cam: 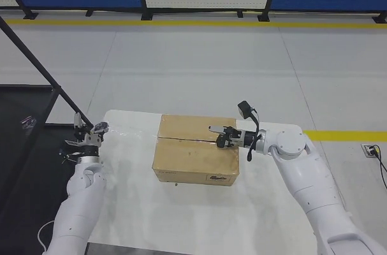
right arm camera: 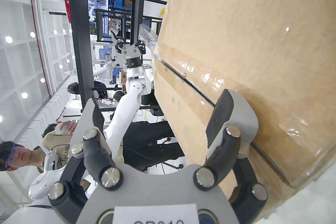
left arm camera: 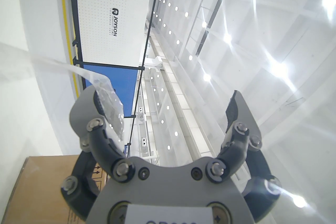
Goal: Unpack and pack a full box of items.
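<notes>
A closed cardboard box sits mid-table, its top flaps meeting at a seam with glossy clear tape near it. My right gripper hovers open over the box's top right part; in the right wrist view this gripper has one finger lying against the box top beside the seam. My left gripper stands at the table's left edge, pointing upward and open. A strip of clear tape clings to one of its pads and trails toward the box.
The white table has free room in front of and to the left of the box. A black metal frame stands off the table's left side. The box reaches close to the table's far edge.
</notes>
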{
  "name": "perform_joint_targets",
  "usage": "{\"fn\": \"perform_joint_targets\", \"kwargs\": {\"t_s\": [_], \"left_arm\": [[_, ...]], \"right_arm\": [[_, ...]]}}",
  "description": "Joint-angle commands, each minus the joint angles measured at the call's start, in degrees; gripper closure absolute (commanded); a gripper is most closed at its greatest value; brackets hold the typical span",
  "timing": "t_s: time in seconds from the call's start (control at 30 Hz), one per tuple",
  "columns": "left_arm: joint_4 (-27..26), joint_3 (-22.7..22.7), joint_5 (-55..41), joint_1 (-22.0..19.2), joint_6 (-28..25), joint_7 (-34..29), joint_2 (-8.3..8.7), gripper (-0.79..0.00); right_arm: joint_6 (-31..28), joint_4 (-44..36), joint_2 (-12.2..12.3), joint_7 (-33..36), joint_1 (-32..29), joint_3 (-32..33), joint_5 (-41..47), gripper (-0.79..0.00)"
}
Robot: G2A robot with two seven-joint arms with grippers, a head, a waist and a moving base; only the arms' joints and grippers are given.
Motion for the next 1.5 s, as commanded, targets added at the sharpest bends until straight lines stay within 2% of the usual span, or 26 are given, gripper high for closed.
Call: {"fn": "perform_joint_targets", "kwargs": {"t_s": [0.0, 0.2, 0.37, 0.63, 1.17, 1.47], "left_arm": [[-2.39, 0.04, 0.96, 0.54, -0.41, 0.69, 0.00, -0.785], [-10.77, -0.39, 4.04, 2.96, -1.18, 2.40, 0.24, -0.785], [-19.12, -1.04, 5.72, 5.64, 0.31, 3.83, 0.44, -0.785], [-29.25, -0.43, 9.13, 9.10, 3.56, 6.06, 0.39, -0.785], [-37.49, 4.50, 13.61, 9.67, 5.93, 8.75, -0.73, -0.785], [-39.40, 8.15, 18.31, 8.99, 7.74, 13.08, -1.66, -0.785]], "right_arm": [[0.00, 0.00, 0.00, 0.00, 0.00, 0.00, 0.00, -0.785], [0.00, 0.00, 0.00, 0.00, 0.00, 0.00, 0.00, -0.785], [0.03, -0.14, 0.01, -0.38, -0.21, 0.03, 0.03, -0.785], [0.43, -5.90, 1.08, -4.72, -4.63, 2.59, 1.55, -0.785], [-0.72, -17.29, 3.62, -8.47, -13.59, 8.72, 3.98, -0.785], [-1.28, -18.11, 4.33, -8.40, -14.98, 9.56, 5.26, -0.785]]}}
